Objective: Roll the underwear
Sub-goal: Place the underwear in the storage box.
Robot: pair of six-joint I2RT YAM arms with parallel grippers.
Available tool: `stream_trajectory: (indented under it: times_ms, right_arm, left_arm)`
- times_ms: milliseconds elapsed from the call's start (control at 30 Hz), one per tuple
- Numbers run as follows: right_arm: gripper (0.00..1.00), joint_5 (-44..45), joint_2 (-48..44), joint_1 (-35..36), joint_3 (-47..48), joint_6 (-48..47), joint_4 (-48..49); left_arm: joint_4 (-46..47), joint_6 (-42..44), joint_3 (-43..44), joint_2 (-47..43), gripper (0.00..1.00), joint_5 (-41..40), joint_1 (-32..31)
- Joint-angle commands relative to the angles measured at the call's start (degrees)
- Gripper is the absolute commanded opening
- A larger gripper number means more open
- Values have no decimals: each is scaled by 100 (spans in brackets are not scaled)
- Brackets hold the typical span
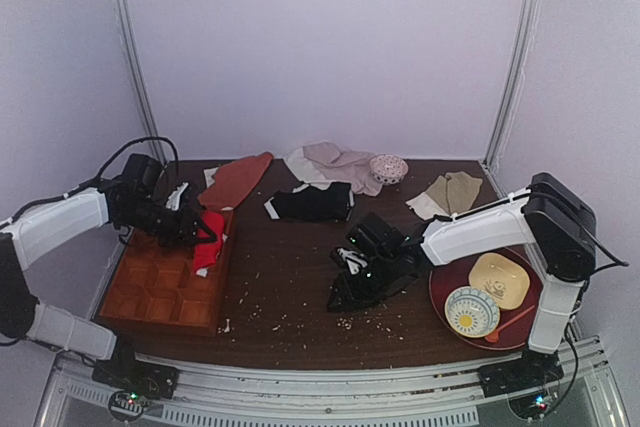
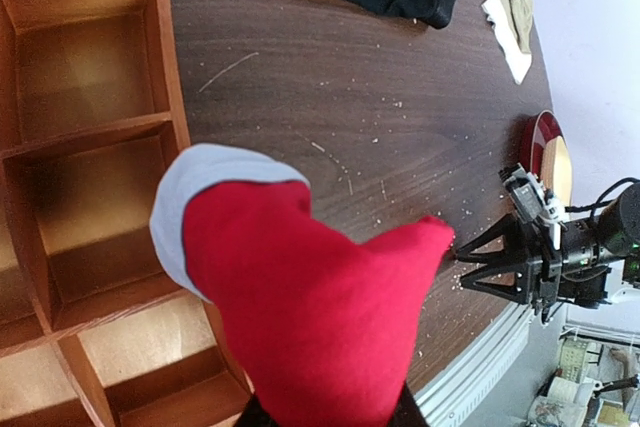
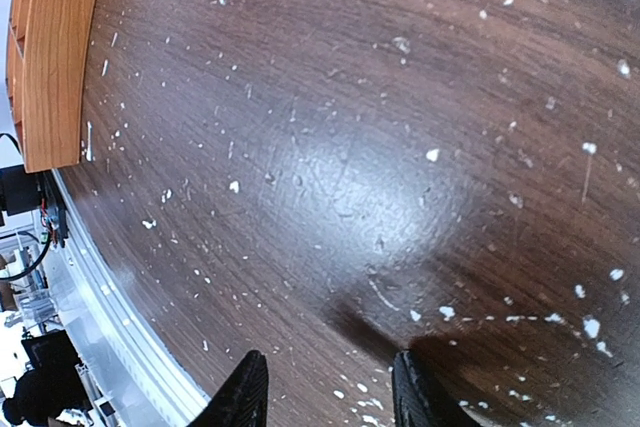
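1. The right pincer (image 3: 330,399) hovers low over the middle of the table (image 3: 330,147). Its fingers are spread with nothing between them, and pale crumbs dot the dark wood below.
2. To its right, near the front edge, a red plate (image 1: 437,297) carries a patterned bowl (image 1: 472,311) and a yellow dish (image 1: 500,279).
3. On the left side sits a wooden tray (image 1: 150,292) divided into square compartments.
4. The left pincer (image 1: 195,230) is over the tray's far right part, pinching the underwear (image 2: 300,317). The red fabric hangs bunched from the pincer, white waistband edge showing, across the tray's right edge. Whether it touches the tray I cannot tell.
5. Beyond the middle of the table lie the black briefs (image 1: 312,204), well apart from both pincers.
6. Along the far edge, from left to right, are a rust-red garment (image 1: 235,179), a pale garment (image 1: 335,165), a small bowl (image 1: 388,168) just beside it, and a tan garment (image 1: 452,192).
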Motion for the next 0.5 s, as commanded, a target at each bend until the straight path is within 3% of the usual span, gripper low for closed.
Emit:
stream_trajectory:
  times_ms: [0, 467]
  right_arm:
    - [43, -93, 96, -61, -57, -69, -28]
    - [43, -180, 99, -163, -164, -56, 89]
  left_arm:
    - [544, 90, -136, 294, 0, 567, 73]
    - [-91, 18, -147, 1035, 0, -331, 70]
